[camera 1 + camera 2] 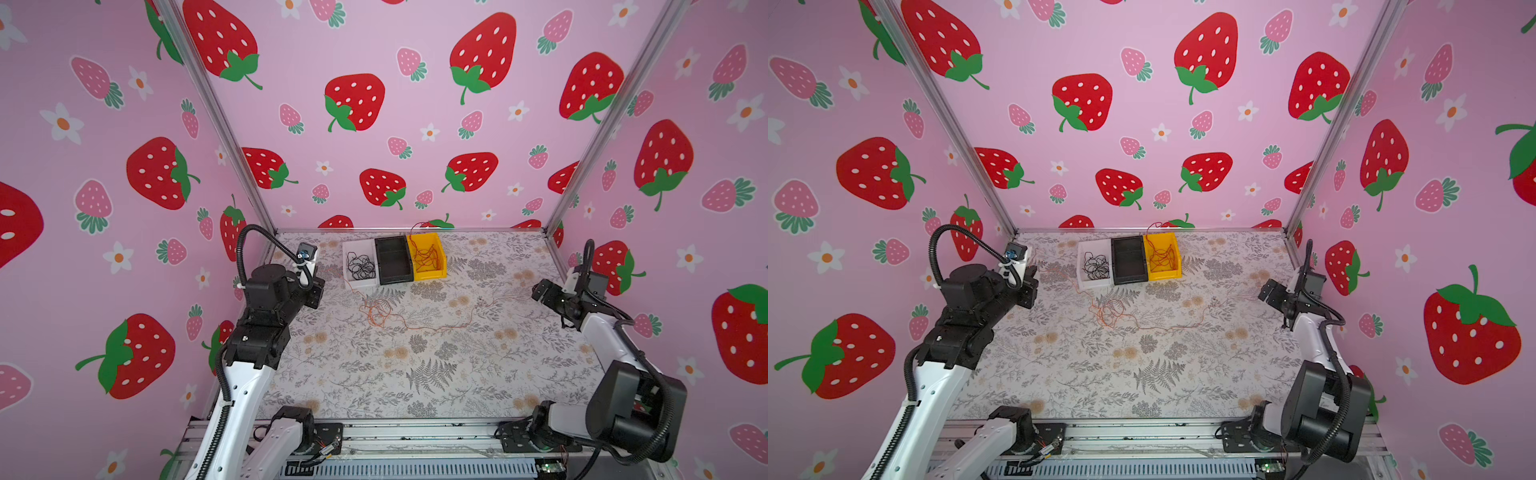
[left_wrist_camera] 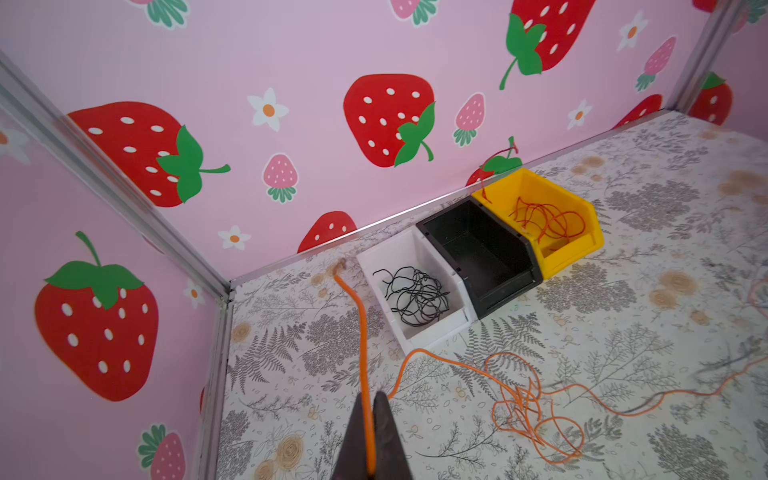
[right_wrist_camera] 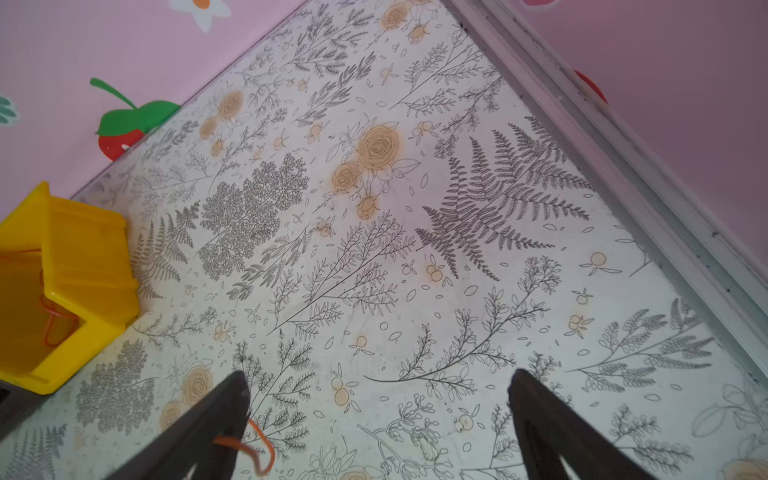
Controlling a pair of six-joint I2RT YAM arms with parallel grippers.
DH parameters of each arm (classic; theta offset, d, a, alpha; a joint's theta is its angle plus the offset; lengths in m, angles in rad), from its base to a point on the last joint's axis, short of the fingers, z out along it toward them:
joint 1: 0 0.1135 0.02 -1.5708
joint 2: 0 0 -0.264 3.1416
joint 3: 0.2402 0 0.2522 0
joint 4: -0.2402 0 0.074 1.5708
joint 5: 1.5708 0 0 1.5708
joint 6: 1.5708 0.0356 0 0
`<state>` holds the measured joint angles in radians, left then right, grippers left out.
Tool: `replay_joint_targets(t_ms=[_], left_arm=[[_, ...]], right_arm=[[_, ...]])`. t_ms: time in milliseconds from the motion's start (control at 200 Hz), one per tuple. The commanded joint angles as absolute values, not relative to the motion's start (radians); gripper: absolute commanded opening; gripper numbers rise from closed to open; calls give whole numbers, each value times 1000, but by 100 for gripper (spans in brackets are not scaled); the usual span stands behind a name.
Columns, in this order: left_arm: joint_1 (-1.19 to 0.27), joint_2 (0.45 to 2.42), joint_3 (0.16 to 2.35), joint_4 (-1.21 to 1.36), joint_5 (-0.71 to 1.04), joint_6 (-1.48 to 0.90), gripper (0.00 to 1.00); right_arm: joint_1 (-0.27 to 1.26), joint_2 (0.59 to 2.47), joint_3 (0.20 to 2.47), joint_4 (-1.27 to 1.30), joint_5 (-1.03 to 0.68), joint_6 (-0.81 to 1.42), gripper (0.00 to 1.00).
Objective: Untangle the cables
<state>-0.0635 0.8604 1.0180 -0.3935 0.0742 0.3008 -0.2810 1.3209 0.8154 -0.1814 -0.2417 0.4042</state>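
Left hand pinching orange cable, right hand spread wide above desk, cable's loose end just beside it, black cables in white bin.

The enclosure's flat pink walls carried a print of big red strawberries with white seeds and green leaves, smaller pink strawberries with teal tops, and white flowers with orange centres. The flat white counter was patterned with grey fern and sprig drawings and tan-orange roses. The white plastic bin showed thin black cables, the black plastic bin was dark throughout, and the yellow plastic bin showed thin red-orange cables; a thin orange cable stood out against the counter's print, the robot arms were white and black, and the left claw and right claw were dark brown-black.
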Motion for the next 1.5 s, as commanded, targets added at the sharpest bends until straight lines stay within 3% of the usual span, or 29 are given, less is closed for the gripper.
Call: replay_joint_targets(t_ms=[0, 330, 745, 840, 945, 1045, 1200, 1331, 1421, 1496], left_arm=[[-19, 845, 1022, -380, 46, 278, 0], [10, 861, 981, -379, -15, 263, 0], [44, 894, 1000, -353, -94, 272, 0], [45, 902, 1012, -355, -31, 273, 0], [29, 903, 1007, -346, 234, 307, 0], [-23, 912, 1015, -337, 403, 322, 0], [-132, 934, 1056, -360, 391, 340, 0], [-172, 943, 1062, -348, 366, 336, 0], [-180, 944, 1062, -349, 357, 335, 0], [-185, 941, 1058, -352, 355, 334, 0]], right_arm=[[-337, 1367, 849, -182, -347, 448, 99], [-425, 1415, 855, -120, -511, 481, 99], [-509, 1520, 934, -223, -371, 408, 97], [-419, 1480, 942, -253, -278, 338, 98], [-242, 1441, 942, -246, -220, 254, 99], [-139, 1397, 902, -179, -333, 214, 99], [9, 1340, 851, -136, -505, 108, 100], [68, 1369, 882, -220, -504, 90, 98], [90, 1405, 910, -276, -417, 87, 99], [100, 1452, 944, -326, -563, 35, 98]])
